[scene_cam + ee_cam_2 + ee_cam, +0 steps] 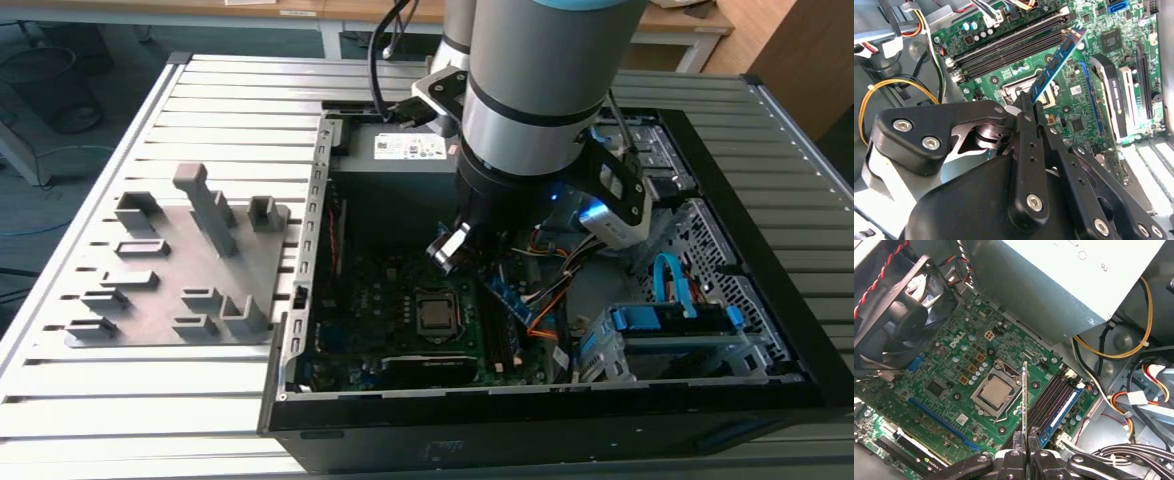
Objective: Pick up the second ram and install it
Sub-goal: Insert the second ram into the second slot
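My gripper (1032, 102) is shut on the second ram (1058, 57), a narrow blue-green board with black chips. The board sticks out from the fingertips, tilted above the motherboard (1089, 95). In the first wrist view the second ram (1025, 400) appears edge-on, between the processor socket (995, 391) and the black memory slots (1054, 400). A blue strip (1063, 411) lies along the outermost slot. In the exterior view my gripper (478, 262) reaches down inside the open computer case (320, 200), and the second ram (503, 293) hangs just below it, over the board.
A grey fixture plate (187, 260) with upright blocks lies on the slatted table at the exterior view's left. Inside the case are the power supply (1054, 280), a black fan (899, 315), loose cable bundles (1124, 345) and a blue drive cage (667, 330).
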### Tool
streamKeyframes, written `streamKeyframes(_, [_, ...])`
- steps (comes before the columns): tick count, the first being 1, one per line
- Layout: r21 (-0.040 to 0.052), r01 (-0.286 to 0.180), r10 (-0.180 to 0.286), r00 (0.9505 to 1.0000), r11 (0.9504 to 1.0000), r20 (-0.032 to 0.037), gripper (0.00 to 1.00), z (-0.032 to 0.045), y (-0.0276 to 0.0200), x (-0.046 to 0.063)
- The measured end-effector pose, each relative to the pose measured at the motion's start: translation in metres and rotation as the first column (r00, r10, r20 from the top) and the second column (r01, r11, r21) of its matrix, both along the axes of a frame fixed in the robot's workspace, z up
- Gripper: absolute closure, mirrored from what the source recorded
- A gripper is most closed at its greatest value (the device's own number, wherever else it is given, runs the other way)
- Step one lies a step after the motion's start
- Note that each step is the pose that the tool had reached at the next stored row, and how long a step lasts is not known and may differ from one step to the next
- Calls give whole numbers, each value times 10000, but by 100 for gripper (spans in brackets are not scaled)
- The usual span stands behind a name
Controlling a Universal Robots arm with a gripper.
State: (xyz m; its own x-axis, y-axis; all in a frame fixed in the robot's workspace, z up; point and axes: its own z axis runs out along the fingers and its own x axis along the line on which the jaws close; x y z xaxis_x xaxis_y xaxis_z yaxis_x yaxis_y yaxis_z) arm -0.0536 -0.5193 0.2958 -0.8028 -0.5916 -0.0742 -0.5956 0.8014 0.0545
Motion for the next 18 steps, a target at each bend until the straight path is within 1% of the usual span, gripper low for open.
streamKeyframes(2, [-1,181,-181,9998,9998,0,86,0,0,0])
streamKeyframes(10, [-4,541,-541,9985,9985,0,86,0,0,0])
streamKeyframes(18, [-8,900,-900,9959,9959,0,86,0,0,0])
